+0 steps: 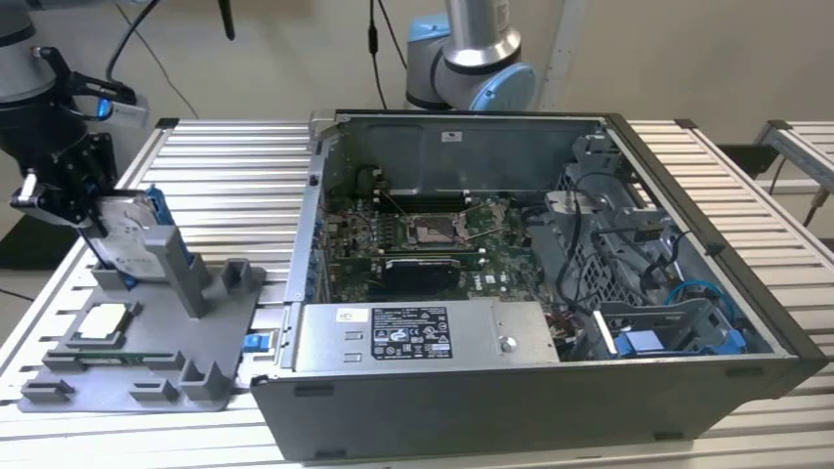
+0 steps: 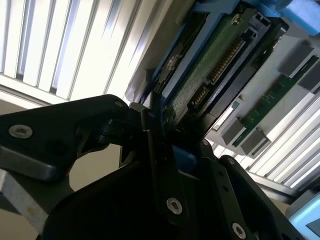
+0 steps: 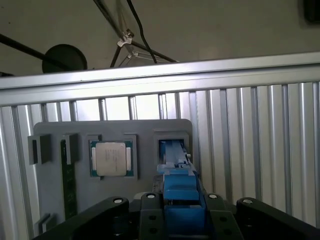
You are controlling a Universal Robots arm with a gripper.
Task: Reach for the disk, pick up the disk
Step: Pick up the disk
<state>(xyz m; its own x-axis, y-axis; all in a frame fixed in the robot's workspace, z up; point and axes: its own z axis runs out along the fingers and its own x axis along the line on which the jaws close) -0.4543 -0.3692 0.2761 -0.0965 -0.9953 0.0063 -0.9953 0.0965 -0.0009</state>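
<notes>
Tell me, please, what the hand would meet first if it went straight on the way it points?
The disk, most likely: its blue-railed edge sits directly ahead of the hand, standing in the grey holder. Whether they touch is unclear.

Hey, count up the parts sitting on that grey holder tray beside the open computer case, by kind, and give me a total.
Silver-grey rectangular hard drive with blue rails, standing upright: 1
Small flat square silver chip: 1
Long green memory stick: 1
Total: 3
</notes>
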